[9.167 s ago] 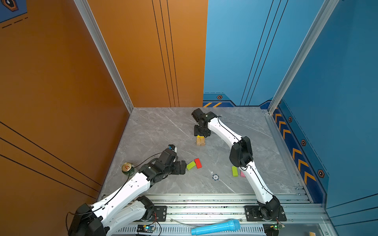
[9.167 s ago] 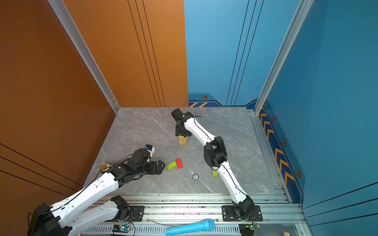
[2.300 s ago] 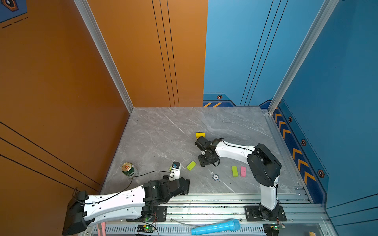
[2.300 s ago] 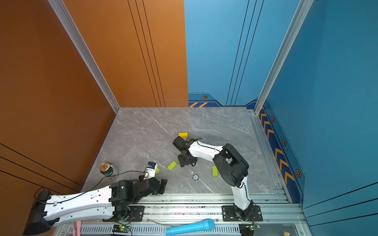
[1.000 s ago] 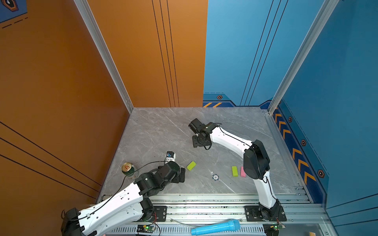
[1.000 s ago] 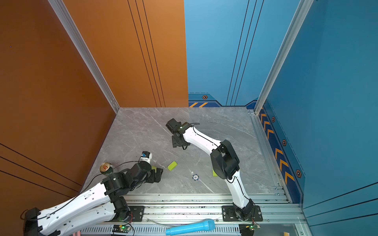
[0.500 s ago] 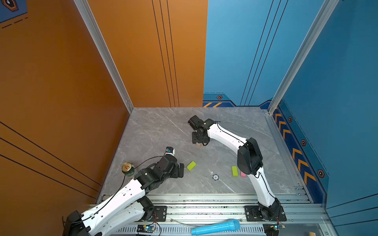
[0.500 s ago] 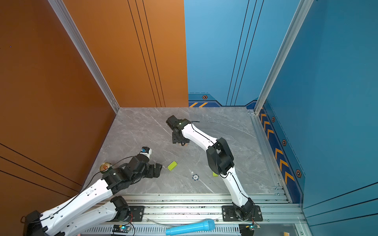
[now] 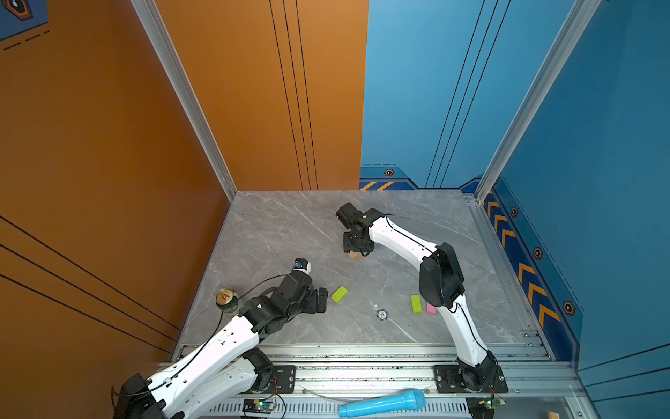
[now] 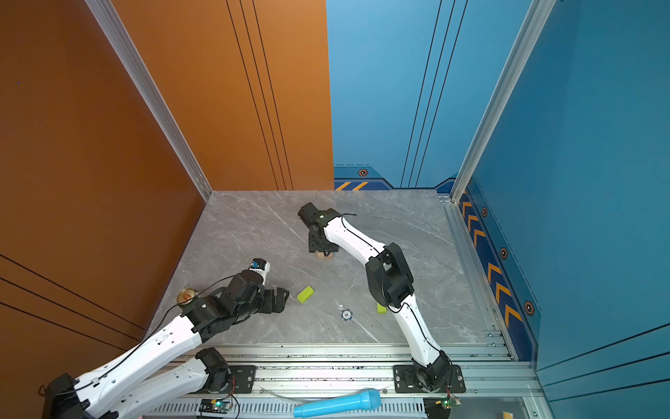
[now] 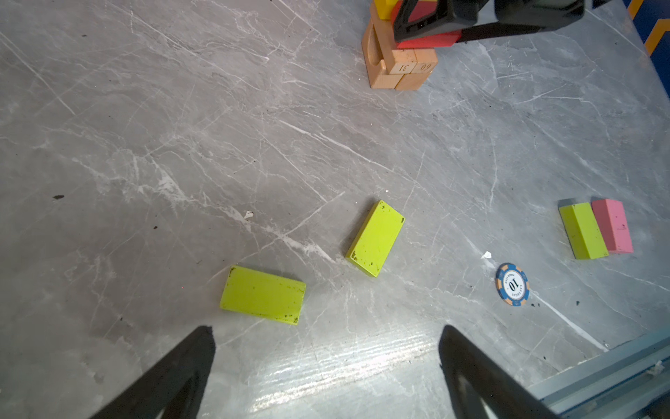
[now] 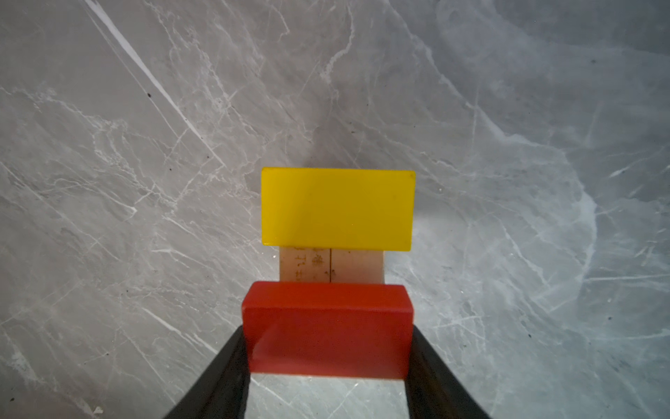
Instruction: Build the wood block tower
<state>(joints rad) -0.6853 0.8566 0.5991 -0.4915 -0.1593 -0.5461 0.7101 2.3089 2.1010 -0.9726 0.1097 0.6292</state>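
The tower [image 9: 355, 255] stands at the back middle of the table: tan blocks [image 11: 398, 69] at the base with a yellow block [image 12: 337, 208] lying on top. My right gripper [image 12: 328, 337] is shut on a red block [image 12: 328, 326] held over the tan blocks [image 12: 330, 266], beside the yellow one. Whether the red block rests on them I cannot tell. My left gripper [image 11: 326, 337] hangs open and empty low over the front left, just short of two lime green blocks [image 11: 263, 294] [image 11: 375, 237]. A third lime green block [image 11: 583, 230] lies against a pink block [image 11: 612, 225].
A green drink can [image 9: 226, 299] stands by the left wall, close to my left arm. A round blue-white token [image 9: 381, 314] lies front middle. A light blue cylinder [image 9: 380, 402] lies on the rail in front. Walls close in the left, back and right.
My right gripper has carried the red block back to the tower and lowered over it. My left arm has reached forward toward the lime green blocks, gripper still open.
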